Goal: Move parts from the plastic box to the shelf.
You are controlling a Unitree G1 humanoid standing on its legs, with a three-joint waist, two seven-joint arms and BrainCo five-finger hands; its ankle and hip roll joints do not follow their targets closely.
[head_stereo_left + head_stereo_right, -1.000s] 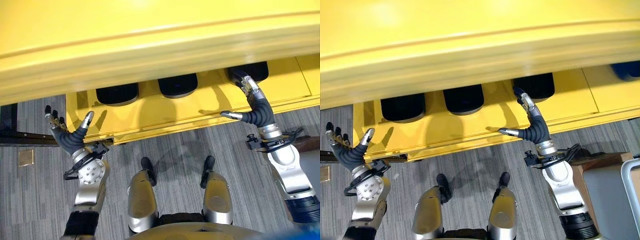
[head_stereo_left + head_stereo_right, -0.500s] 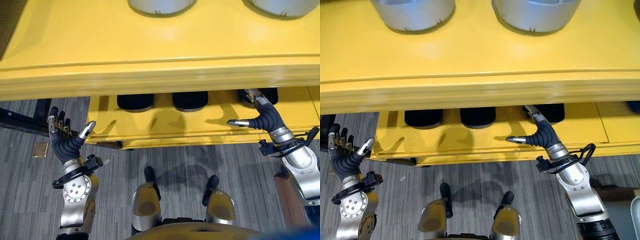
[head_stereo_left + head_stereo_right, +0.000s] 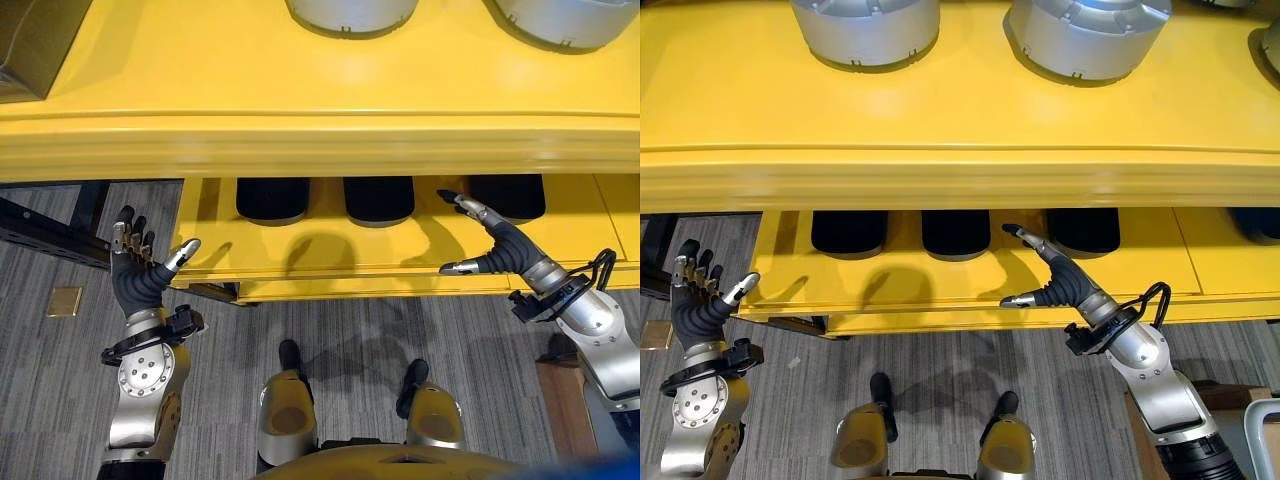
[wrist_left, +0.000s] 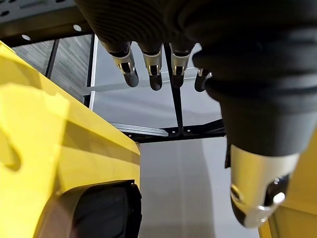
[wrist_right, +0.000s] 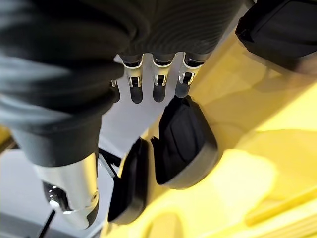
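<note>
Three black rounded parts [image 3: 272, 198] [image 3: 378, 197] [image 3: 508, 195] stand in a row on the lower tier of the yellow shelf [image 3: 330, 260]. On the upper tier [image 3: 200, 90] rest at least four silver-grey round parts [image 3: 865, 30] [image 3: 1085, 35]. My right hand [image 3: 1060, 280] is open with fingers spread, over the lower tier's front edge, just left of the right black part and holding nothing. In the right wrist view its straight fingers [image 5: 158, 74] point past the black parts [image 5: 185, 139]. My left hand [image 3: 135, 280] is open and empty beside the shelf's left corner.
A brown box [image 3: 30, 45] sits at the upper tier's left end. A black metal frame [image 3: 50, 235] lies on the carpet to the left, near a brass floor plate [image 3: 63, 301]. A cardboard box [image 3: 1230, 400] stands at the lower right. A dark blue object [image 3: 1255, 222] is on the lower tier, far right.
The camera has tilted up, bringing the upper tier's silver parts into view. My right hand has drawn back from the right black part towards the shelf's front. My left hand stays open.
</note>
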